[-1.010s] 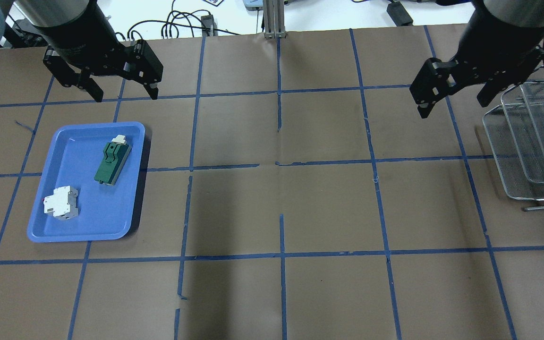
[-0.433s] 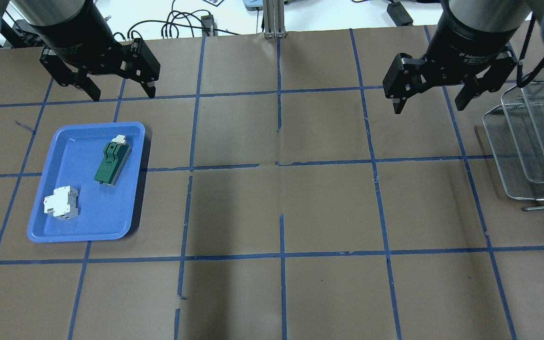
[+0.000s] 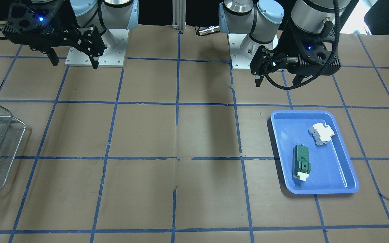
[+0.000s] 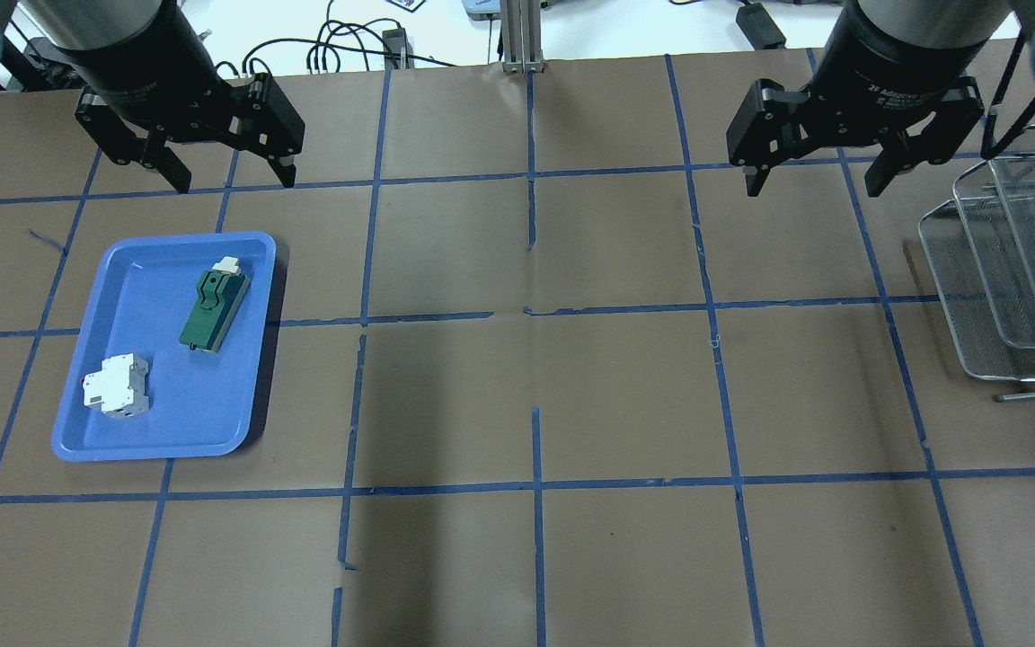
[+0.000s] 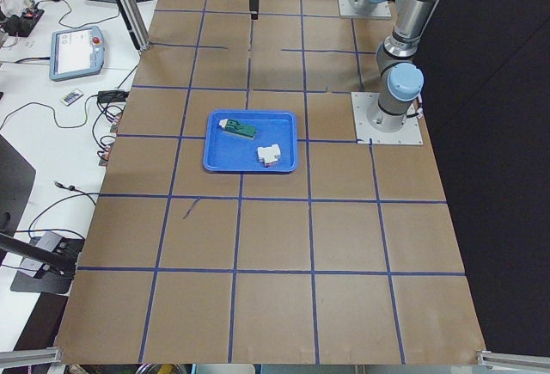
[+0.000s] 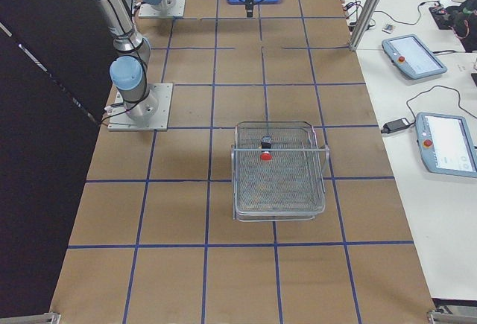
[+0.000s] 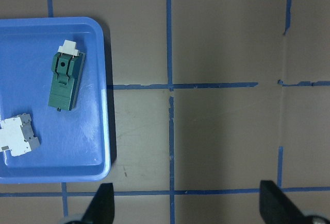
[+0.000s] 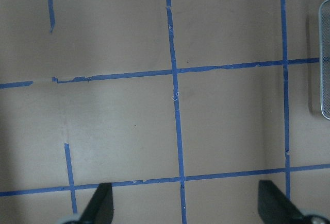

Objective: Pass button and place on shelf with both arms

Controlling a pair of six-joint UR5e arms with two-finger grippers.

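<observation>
The button [image 6: 265, 156], red cap on a black body, lies in the upper basket of the silver wire shelf [image 6: 298, 205]; only the exterior right view shows it. The shelf also stands at the right edge of the overhead view [image 4: 976, 359] and the left edge of the front view [image 3: 12, 148]. My left gripper [image 4: 235, 181] hangs open and empty above the table, right of the blue tray; it also shows in the front view [image 3: 277, 82]. My right gripper [image 4: 813, 187] hangs open and empty left of the shelf, apart from it, and also shows in the front view [image 3: 74, 64].
The blue tray [image 4: 167, 404] on the left holds a green rectangular block [image 4: 214, 305] and a white breaker-like block [image 4: 116, 386]. Brown paper with a blue tape grid covers the table. Cables and pendants lie beyond the table's far edge.
My right gripper has moved left, away from the shelf, and turned level. My left gripper has barely shifted. Both stay open.
</observation>
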